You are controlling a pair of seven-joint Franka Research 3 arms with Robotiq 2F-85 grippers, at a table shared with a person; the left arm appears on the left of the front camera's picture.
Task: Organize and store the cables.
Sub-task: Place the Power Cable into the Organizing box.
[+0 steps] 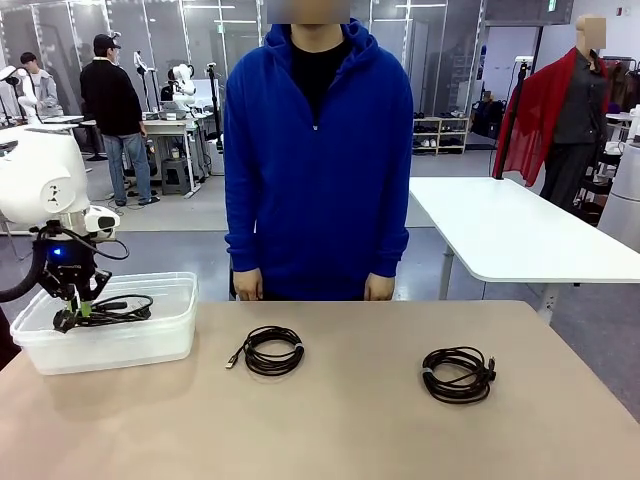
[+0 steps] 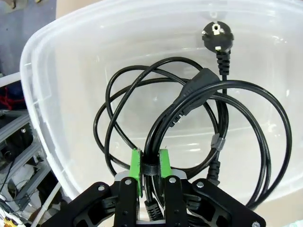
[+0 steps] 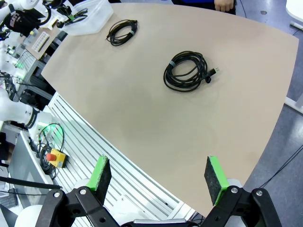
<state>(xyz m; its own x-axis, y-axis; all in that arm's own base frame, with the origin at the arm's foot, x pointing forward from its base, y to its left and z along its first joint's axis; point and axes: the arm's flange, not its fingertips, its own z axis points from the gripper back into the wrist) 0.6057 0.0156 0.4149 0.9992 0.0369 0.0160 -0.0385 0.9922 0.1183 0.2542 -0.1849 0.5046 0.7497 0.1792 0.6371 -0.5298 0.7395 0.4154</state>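
Gripping the thick power cable (image 2: 265, 109) where its strands are bound together, your left hand (image 2: 150, 165) is pinched narrow on it, a green pad (image 2: 136, 163) on either side, and hangs inside the clear plastic bin (image 2: 71, 56). From the hand, the loops in the left wrist view fan out toward twelve o'clock. The round plug (image 2: 217, 38) sits at one o'clock, and I cannot tell whether it rests on the bin's floor or against its far wall. The outer loop at five o'clock runs close to the bin's rim.

That is your first risk. If you let go here, a springy loop may drape over the rim instead of dropping inside. Lifting away before the pads are wide apart could also drag the cable back out.

Take the table (image 1: 360, 430) as a clock with the person at twelve, and the bin sits at nine. A thin coil (image 1: 272, 351) lies just off the middle toward nine, its small plug poking out. A second coil (image 1: 458, 374) lies toward three, well apart from the first. Your right hand (image 3: 157, 176) is spread wide and empty, held off the table's edge on your right side. The person's hands (image 1: 247, 288) rest at the twelve o'clock edge, so any reach for the coils should come in low and short of them.
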